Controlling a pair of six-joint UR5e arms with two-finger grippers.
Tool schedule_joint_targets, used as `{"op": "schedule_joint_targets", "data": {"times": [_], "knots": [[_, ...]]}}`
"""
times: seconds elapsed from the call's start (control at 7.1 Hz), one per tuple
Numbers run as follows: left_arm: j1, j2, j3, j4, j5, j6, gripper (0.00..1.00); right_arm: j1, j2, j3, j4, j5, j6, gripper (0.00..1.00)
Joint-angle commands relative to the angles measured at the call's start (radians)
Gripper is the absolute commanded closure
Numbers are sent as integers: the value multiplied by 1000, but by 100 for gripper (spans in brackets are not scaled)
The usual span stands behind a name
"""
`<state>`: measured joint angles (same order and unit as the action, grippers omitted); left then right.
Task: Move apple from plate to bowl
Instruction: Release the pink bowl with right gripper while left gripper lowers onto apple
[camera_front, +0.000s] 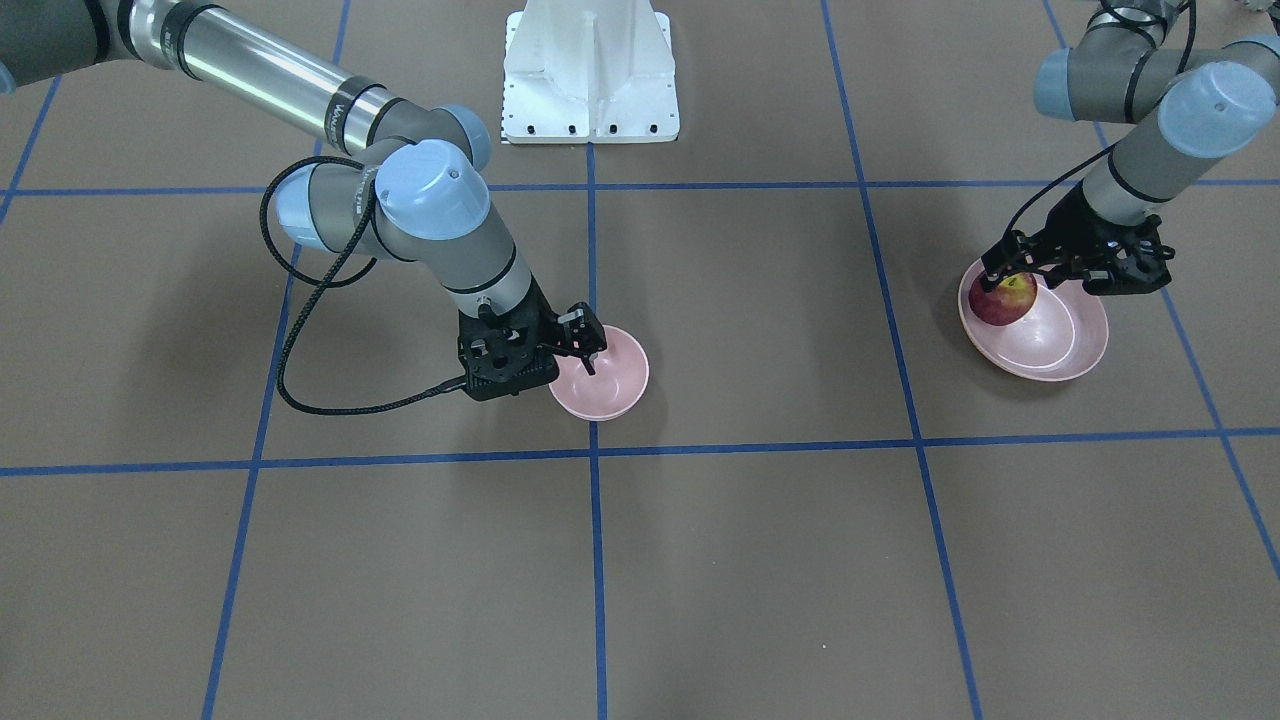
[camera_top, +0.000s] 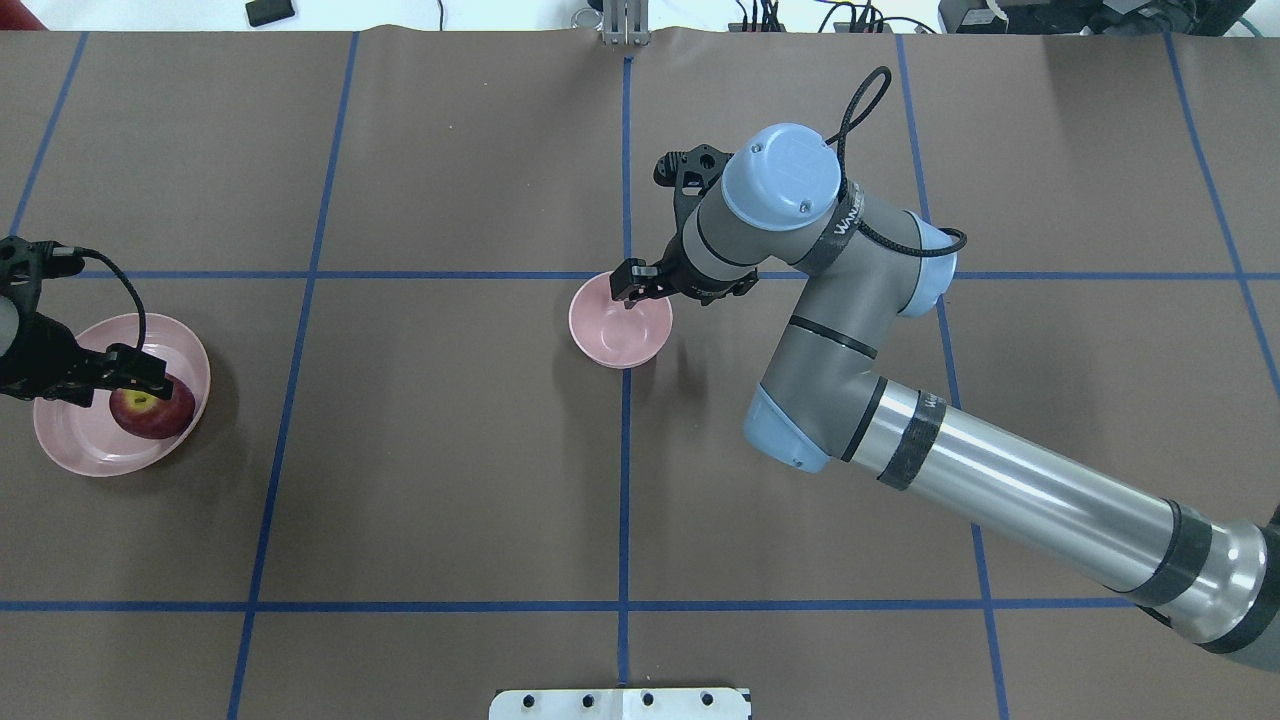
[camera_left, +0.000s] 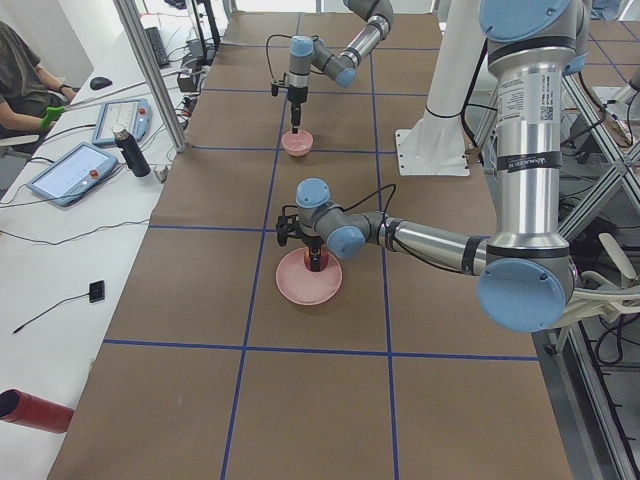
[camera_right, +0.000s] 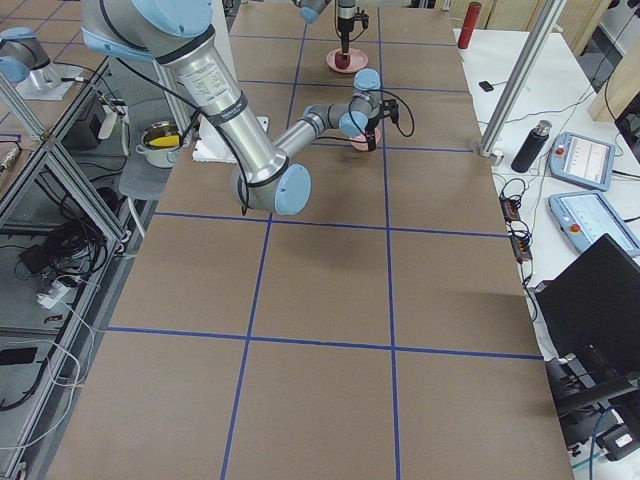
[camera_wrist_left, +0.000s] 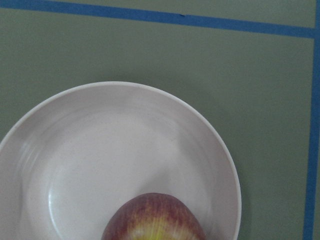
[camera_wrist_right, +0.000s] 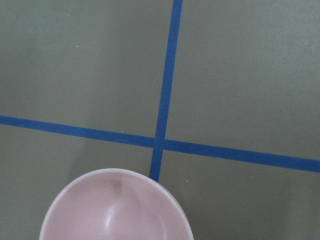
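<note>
The dark-red apple (camera_front: 1003, 298) lies in the wide pink plate (camera_front: 1050, 340), on the side nearest the table's middle. It also shows in the overhead view (camera_top: 152, 412) and at the bottom of the left wrist view (camera_wrist_left: 155, 220). My left gripper (camera_front: 1010, 268) hangs right over the apple's top with its fingers spread about the apple's width. The small deep pink bowl (camera_front: 610, 385) stands empty at the table's centre. My right gripper (camera_front: 590, 358) is at the bowl's rim, with one finger hanging above the bowl. It does not clamp the rim.
The white robot base (camera_front: 590, 70) stands at the table's robot side. Blue tape lines (camera_front: 592, 560) grid the brown table. A wide stretch of table lies between the plate (camera_top: 80, 440) and the bowl (camera_top: 620, 335). Tablets and a bottle (camera_left: 130, 152) sit on the side bench.
</note>
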<state>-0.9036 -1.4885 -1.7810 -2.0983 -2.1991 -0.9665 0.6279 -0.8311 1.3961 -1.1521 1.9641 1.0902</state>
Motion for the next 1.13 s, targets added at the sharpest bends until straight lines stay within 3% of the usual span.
{"op": "schedule_joint_targets", "data": {"times": [0.0,0.42,0.99], "knots": [[3,24,-11,3,1,-1,2,1,-11,20,-6,1,0,1],[28,10,-9,3,1,-37,2,25,-98,125,-11,27,0,1],[29,-1,-5,4,2,-35,2,26,-112,138,-11,27,0,1]]}}
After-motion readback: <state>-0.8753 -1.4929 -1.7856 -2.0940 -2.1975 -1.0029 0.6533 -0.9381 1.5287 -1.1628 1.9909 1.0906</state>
